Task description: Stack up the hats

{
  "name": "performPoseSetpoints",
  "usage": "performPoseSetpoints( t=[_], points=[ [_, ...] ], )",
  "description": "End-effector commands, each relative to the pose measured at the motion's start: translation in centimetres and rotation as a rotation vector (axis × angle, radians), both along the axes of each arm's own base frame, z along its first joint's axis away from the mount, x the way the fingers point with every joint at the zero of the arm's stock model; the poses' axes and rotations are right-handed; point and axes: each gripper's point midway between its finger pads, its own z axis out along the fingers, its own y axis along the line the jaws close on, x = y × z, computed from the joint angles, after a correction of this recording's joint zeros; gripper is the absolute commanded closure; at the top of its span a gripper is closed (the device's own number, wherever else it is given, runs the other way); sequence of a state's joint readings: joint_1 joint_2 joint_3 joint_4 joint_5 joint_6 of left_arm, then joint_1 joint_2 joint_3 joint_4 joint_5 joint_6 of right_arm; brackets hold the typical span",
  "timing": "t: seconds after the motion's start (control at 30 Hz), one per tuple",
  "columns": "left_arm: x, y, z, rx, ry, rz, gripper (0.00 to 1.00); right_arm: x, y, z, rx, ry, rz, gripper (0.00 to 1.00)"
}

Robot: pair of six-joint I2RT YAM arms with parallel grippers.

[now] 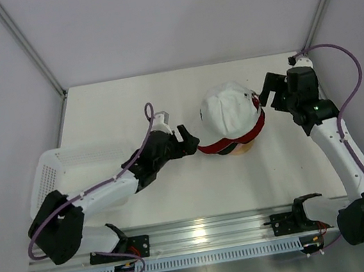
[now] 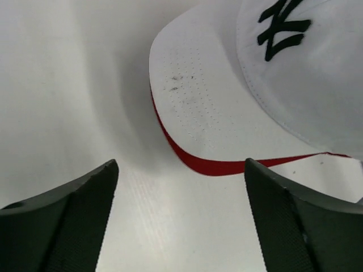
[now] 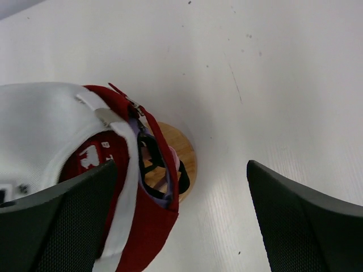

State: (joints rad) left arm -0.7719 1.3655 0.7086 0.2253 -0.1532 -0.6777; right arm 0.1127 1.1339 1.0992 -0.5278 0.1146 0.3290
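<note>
A stack of hats sits on the round wooden stand at the table's middle. The white cap with red trim is on top, and its brim and black emblem show in the left wrist view. Under it show the red cap and the back straps of lavender, black and pink caps. My left gripper is open and empty, just left of the brim. My right gripper is open and empty, just right of the stack's back.
A white plastic mesh basket stands at the left, under my left arm. Grey walls close in the table on the back and sides. A metal rail runs along the near edge.
</note>
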Motion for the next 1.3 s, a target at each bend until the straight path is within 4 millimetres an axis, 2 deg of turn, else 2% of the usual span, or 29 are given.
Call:
performPoseSetpoints(
  t=[0.0,0.03,0.13,0.2,0.3,0.4,0.43,0.5,0.53,0.63,0.73,0.77,0.9,1.07,1.27],
  points=[
    [0.4,2.2,3.2,0.1,-0.087,-0.031,0.05,-0.9,-0.1,1.8,0.015,-0.007,0.007,0.0],
    [0.8,3.1,4.3,0.089,-0.107,-0.014,0.04,-0.9,-0.3,1.9,0.012,-0.008,0.0,0.0],
    [1.0,4.2,6.0,0.055,-0.143,-0.025,0.04,-1.0,-0.9,2.3,-0.008,-0.004,-0.017,0.0],
    [0.8,4.3,8.6,0.026,-0.221,-0.061,0.03,-1.2,-1.6,2.2,-0.029,0.008,-0.046,0.0],
    [0.9,3.6,11.2,0.013,-0.297,-0.115,0.03,-1.5,-1.8,1.8,-0.036,0.004,-0.05,0.0],
    [1.1,3.1,12.0,0.003,-0.307,-0.133,0.03,-1.2,-1.6,1.5,-0.034,-0.028,-0.032,0.06],
    [1.2,3.0,12.1,0.0,-0.308,-0.137,0.03,-1.3,-1.4,0.6,-0.033,-0.019,-0.02,0.08],
    [1.3,2.5,11.4,0.005,-0.288,-0.156,0.03,-0.9,-0.5,0.4,-0.005,-0.043,0.027,0.08],
    [1.2,2.1,11.8,-0.004,-0.289,-0.174,0.03,-0.9,-0.2,0.0,0.003,-0.039,0.038,0.09],
    [1.2,1.9,11.2,0.001,-0.267,-0.182,0.03,-0.6,-0.3,0.7,0.013,-0.065,0.026,0.11],
    [1.5,1.9,11.3,0.003,-0.268,-0.178,0.02,-0.3,-0.1,2.6,0.03,-0.129,0.025,0.15],
    [1.3,1.9,10.7,0.008,-0.257,-0.182,0.02,-0.3,0.0,3.0,0.04,-0.149,0.028,0.17],
    [1.5,1.7,10.5,0.01,-0.249,-0.183,0.02,0.0,0.3,3.6,0.057,-0.171,0.038,0.24],
    [1.7,1.3,9.9,0.015,-0.229,-0.195,0.02,0.8,1.5,2.1,0.089,-0.131,0.088,0.27],
    [2.0,1.4,9.4,0.026,-0.219,-0.183,0.02,1.7,2.1,-0.6,0.094,-0.061,0.114,0.32]
  ],
)
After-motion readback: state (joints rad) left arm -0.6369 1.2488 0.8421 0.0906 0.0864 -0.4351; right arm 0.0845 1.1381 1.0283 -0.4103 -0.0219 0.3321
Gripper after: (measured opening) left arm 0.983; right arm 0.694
